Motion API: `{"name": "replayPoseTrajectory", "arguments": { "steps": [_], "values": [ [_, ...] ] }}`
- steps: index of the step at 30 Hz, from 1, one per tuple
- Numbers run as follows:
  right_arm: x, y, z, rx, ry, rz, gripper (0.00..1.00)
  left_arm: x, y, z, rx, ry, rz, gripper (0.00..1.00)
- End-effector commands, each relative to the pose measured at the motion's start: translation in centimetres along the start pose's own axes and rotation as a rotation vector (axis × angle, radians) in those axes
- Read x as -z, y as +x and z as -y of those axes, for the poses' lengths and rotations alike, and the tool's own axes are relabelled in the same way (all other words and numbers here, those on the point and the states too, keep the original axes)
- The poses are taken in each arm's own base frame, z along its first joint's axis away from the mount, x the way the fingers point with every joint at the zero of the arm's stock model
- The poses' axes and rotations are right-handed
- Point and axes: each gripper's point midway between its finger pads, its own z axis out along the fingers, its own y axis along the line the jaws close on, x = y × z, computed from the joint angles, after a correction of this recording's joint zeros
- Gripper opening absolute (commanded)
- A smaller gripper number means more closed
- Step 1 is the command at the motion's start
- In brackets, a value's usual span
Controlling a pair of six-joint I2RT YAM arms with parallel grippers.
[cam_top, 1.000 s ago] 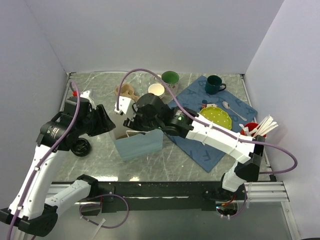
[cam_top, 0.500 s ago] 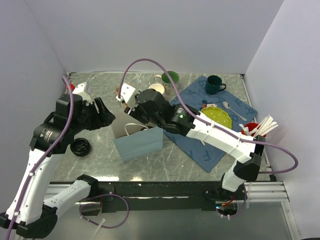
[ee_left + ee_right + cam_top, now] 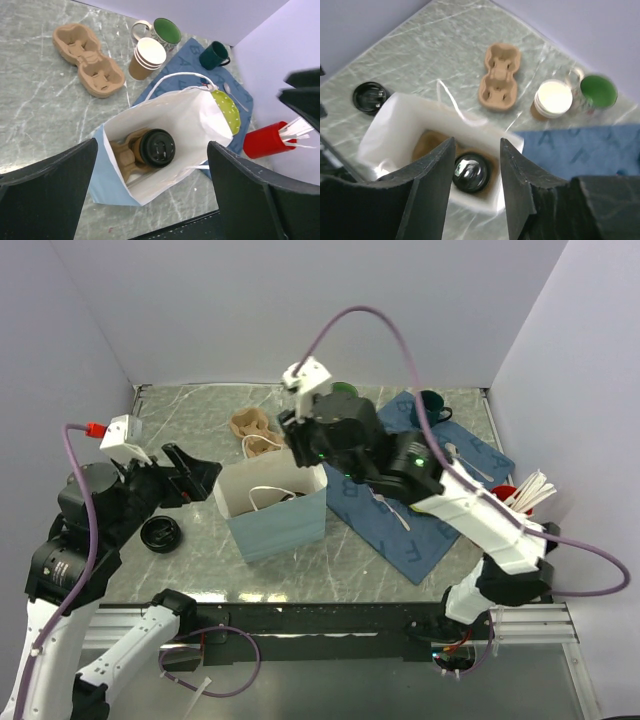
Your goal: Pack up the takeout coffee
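The takeout coffee (image 3: pixel 157 147), a brown cup under a black lid (image 3: pixel 470 172), stands in a brown pulp carrier (image 3: pixel 122 152) at the bottom of the paper bag (image 3: pixel 272 508). The bag is light blue outside and white inside, and its mouth gapes open. High above the bag my left gripper (image 3: pixel 151 146) is open wide, with nothing between its fingers. Over the same opening my right gripper (image 3: pixel 476 141) hovers with its jaws apart and empty, looking at a slant at the lid.
A second pulp carrier (image 3: pixel 250 428) lies behind the bag, and a stack of lidless paper cups (image 3: pixel 146 57) and a green mug (image 3: pixel 165 31) stand there too. A loose black lid (image 3: pixel 160 534) lies left of the bag. On the blue mat (image 3: pixel 240 95) are a dark mug (image 3: pixel 214 54) and a green plate (image 3: pixel 227 110), and right of it a red cup of utensils (image 3: pixel 505 498).
Both arms have risen away from the bag. The left gripper let go and opened wide, moving straight up. The right gripper lifted out of the bag, leaving the lidded cup inside.
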Motion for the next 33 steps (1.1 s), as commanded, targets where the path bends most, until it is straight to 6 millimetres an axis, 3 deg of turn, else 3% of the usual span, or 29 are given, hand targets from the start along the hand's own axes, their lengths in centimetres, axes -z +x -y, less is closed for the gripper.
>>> {"name": "replayPoseTrajectory", "arguments": {
  "steps": [1,2,5,7,8,14,21,25,33],
  "values": [
    [4.7,0.6,5.1,-0.249,0.157,-0.02,0.47,-1.3,0.4,1.1,0.031,0.037,-0.056,0.97],
    [5.8,2.1,6.7,-0.249,0.209,-0.062,0.46,-1.3,0.7,1.1,0.011,0.043,-0.071,0.97],
    [8.3,4.1,11.6,-0.323,0.368,-0.086,0.47,-0.6,0.7,1.3,0.004,0.067,-0.052,0.97],
    [9.9,5.8,13.7,-0.349,0.439,-0.124,0.48,0.3,0.3,0.9,0.015,0.051,-0.016,0.97],
    [11.3,6.6,15.9,-0.376,0.527,-0.126,0.48,0.6,0.2,0.8,0.018,0.045,-0.005,0.97],
    [16.8,12.7,21.2,-0.443,0.785,-0.259,0.49,2.0,0.0,-0.7,0.019,-0.024,0.039,0.97],
    [19.1,18.0,23.9,-0.535,0.935,-0.374,0.49,2.1,0.2,-1.9,0.01,-0.087,0.028,0.97],
    [19.4,20.8,24.5,-0.615,0.961,-0.407,0.48,2.0,0.2,-2.4,-0.001,-0.114,0.031,0.97],
    [20.9,22.7,27.4,-0.687,1.067,-0.418,0.48,1.9,-0.8,-2.5,-0.034,-0.132,0.044,0.97]
  ]
}}
